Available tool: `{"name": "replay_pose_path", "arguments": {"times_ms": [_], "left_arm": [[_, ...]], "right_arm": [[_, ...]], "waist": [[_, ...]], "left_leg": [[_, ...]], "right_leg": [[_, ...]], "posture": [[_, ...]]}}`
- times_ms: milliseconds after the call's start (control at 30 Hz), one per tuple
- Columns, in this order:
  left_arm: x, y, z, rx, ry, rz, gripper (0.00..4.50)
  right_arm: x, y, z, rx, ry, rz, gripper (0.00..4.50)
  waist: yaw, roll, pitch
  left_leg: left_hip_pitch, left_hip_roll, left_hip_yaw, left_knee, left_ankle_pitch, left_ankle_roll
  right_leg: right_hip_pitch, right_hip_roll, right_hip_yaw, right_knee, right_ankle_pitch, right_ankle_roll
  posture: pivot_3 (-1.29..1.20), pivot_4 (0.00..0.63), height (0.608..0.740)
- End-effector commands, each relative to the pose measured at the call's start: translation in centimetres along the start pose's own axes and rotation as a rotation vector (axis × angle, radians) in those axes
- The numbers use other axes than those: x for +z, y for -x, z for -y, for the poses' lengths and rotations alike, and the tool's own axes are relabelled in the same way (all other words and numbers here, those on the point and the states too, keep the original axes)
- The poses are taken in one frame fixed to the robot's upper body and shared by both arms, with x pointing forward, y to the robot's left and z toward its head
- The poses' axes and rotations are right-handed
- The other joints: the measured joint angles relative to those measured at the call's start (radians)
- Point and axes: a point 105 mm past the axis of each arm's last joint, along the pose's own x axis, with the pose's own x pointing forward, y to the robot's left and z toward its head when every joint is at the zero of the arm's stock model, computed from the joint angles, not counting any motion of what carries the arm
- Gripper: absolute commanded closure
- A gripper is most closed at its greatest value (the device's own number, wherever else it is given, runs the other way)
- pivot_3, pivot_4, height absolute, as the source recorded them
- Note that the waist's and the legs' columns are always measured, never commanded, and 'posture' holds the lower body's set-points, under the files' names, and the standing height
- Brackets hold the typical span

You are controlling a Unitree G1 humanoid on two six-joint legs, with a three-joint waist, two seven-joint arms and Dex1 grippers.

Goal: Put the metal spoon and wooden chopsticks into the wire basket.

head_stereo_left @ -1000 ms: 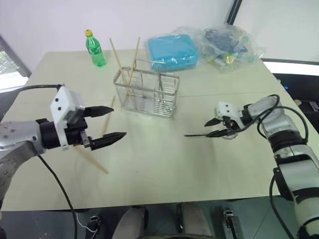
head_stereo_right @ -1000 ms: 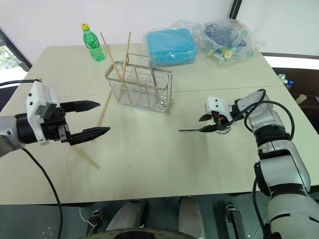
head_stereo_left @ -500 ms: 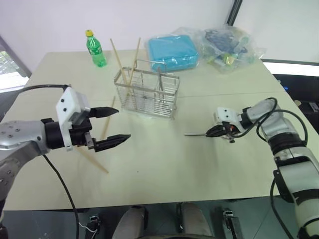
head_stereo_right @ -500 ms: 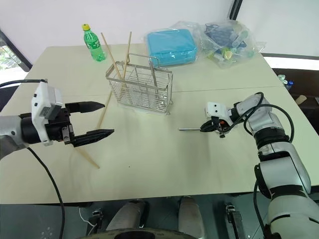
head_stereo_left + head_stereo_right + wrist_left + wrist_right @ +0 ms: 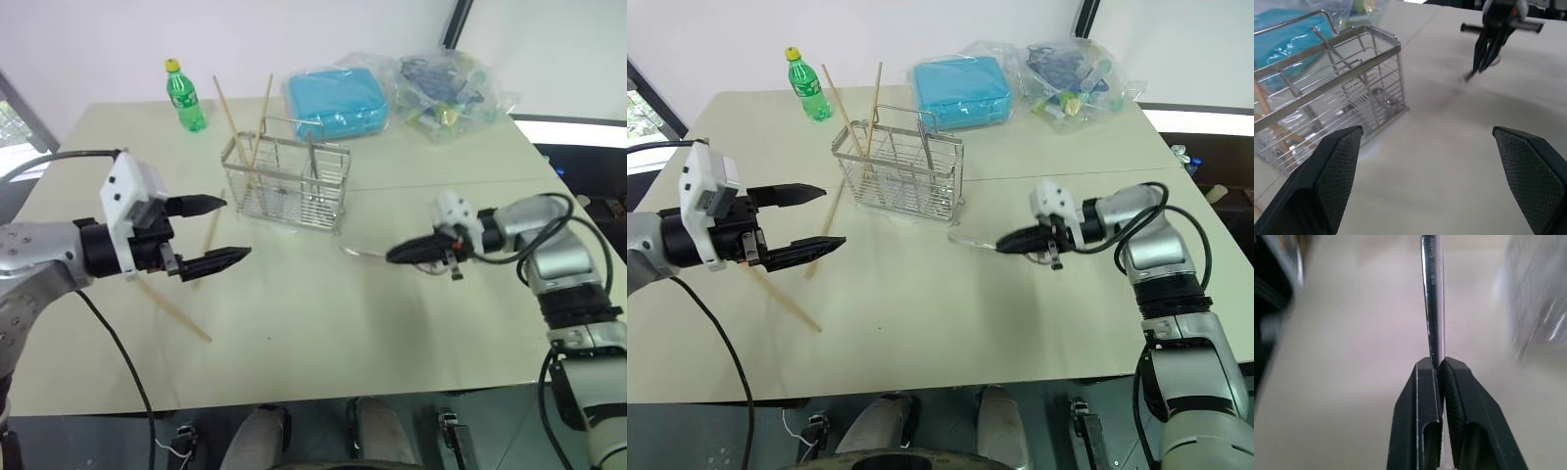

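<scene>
**Spoon slip risk on the way to basket**

Wire basket (image 5: 898,171) sat upper centre of frame, two wooden chopsticks (image 5: 850,122) already standing in it, two more lying lower left. Right gripper (image 5: 1007,241) pinched shut on metal spoon (image 5: 1433,298) by handle near the bowl, right of centre — could pivot or snag the rim. Left gripper (image 5: 808,221) spread wide, holding nothing.

Glossy metal spoon (image 5: 1433,293); pale wooden chopsticks (image 5: 227,122); shiny wire basket (image 5: 286,182).
</scene>
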Motion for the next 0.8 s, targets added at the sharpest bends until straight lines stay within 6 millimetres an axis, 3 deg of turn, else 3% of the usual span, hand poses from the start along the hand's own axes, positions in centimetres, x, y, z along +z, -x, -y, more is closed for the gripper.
{"name": "replay_pose_path", "arguments": {"times_ms": [33, 167, 300, 467, 600, 700, 800], "left_arm": [[1.0, 0.0, -0.2, 0.006, -0.045, 0.035, 0.00], [1.2, -0.4, -0.7, 0.018, -0.047, 0.053, 0.00], [1.3, -0.6, -0.8, 0.021, -0.050, 0.065, 0.00], [1.6, -0.6, -0.9, 0.040, -0.054, 0.079, 0.00], [1.7, -0.4, -0.8, 0.054, -0.056, 0.081, 0.00], [1.8, -0.1, -0.7, 0.082, -0.052, 0.084, 0.00], [1.8, 0.2, -0.7, 0.098, -0.050, 0.081, 0.00]], "right_arm": [[6.2, -1.3, 0.8, -0.093, 0.014, 0.223, 4.46], [10.9, -3.9, 4.4, -0.290, -0.052, 0.438, 4.46], [11.5, -6.1, 7.2, -0.439, -0.051, 0.481, 4.46], [10.7, -7.8, 9.4, -0.533, -0.094, 0.523, 4.46], [9.5, -8.9, 9.8, -0.543, -0.106, 0.515, 4.46], [6.8, -9.7, 10.1, -0.584, -0.139, 0.476, 4.46], [6.2, -9.7, 10.2, -0.602, -0.145, 0.471, 3.48]], "waist": [[0.001, 0.000, 0.000], [0.003, -0.001, 0.000], [0.004, -0.004, -0.003], [-0.002, -0.004, -0.003], [-0.008, -0.004, -0.003], [-0.017, -0.004, -0.003], [-0.025, -0.004, -0.003]], "left_leg": [[0.000, 0.000, 0.000, 0.000, 0.000, 0.000], [-0.001, 0.000, 0.000, 0.000, 0.001, -0.001], [-0.003, 0.000, 0.000, -0.001, 0.004, -0.007], [-0.003, -0.001, 0.001, 0.000, 0.004, -0.007], [-0.003, 0.000, 0.001, -0.001, 0.005, -0.008], [-0.002, 0.000, 0.001, -0.001, 0.005, -0.008], [-0.003, 0.000, 0.001, -0.001, 0.005, -0.008]], "right_leg": [[-0.001, 0.000, 0.000, 0.000, 0.000, 0.000], [-0.002, 0.000, 0.000, 0.001, 0.001, -0.001], [-0.006, 0.000, 0.000, 0.004, 0.001, -0.001], [-0.006, 0.000, 0.001, 0.005, 0.001, -0.001], [-0.009, 0.000, 0.001, 0.012, 0.001, -0.001], [-0.009, 0.001, 0.001, 0.013, 0.001, -0.001], [-0.009, 0.001, 0.001, 0.013, 0.001, -0.001]], "posture": [[0.00, 0.150, 0.725], [0.00, 0.150, 0.725], [0.00, 0.150, 0.725], [0.00, 0.150, 0.725], [0.00, 0.150, 0.725], [0.00, 0.150, 0.725], [0.00, 0.150, 0.725]]}}
